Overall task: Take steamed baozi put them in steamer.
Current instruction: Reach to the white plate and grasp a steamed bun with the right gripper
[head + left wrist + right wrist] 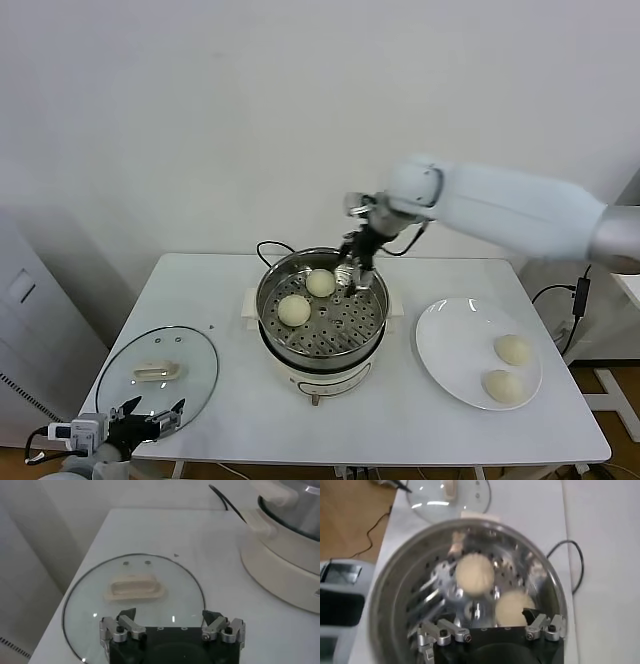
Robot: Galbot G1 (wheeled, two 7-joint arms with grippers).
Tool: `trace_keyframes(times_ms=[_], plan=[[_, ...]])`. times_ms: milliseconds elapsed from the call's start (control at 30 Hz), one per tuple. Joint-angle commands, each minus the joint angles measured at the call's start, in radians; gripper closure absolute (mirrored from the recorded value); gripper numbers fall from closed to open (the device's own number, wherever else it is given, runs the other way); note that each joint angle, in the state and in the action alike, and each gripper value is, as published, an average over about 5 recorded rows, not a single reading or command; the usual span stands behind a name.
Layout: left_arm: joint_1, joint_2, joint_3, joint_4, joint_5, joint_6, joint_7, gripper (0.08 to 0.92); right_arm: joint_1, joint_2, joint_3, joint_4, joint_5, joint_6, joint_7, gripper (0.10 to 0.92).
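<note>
1. The right claw point(352, 270) hangs released over the steamer point(322, 345), jaws spread, just beside the bun at the basket's twelve o'clock point(320, 283).
2. Two buns lie in the steamer; two wait on the plate point(455, 375), toward four o'clock from that claw.
3. The right arm is nearer them.
4. The left claw point(172, 622) idles, released, over the glass lid point(125, 385) at the bench point(240, 420) edge.

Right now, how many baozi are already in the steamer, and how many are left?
Done: two baozi, and, lie in the steamer. In hand: nothing; the right tool hangs open beside the farther one. Left: two baozi, and, on the white plate. The left tool waits open over the glass lid.
</note>
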Motion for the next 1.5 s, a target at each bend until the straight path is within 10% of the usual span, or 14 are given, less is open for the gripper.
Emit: trace_keyframes(times_ms=[33,433,1500], plan=[[0.004,-0.002,-0.002,-0.011,0.001,0.002,0.000,0.177,0.093,-0.278,-0.089,0.026,-0.168,0.179,-0.206,0.203],[0.013,-0.001,-0.012,-0.020,0.001,0.006,-0.002,0.177,-0.210,-0.384,0.126,-0.091,-0.480,0.363,-0.258,0.203],[0.006,-0.004,-0.005,-0.017,0.005,0.014,-0.007,0.177,-0.701,-0.369,0.505,-0.175,-0.692,0.452,-0.212,0.203]])
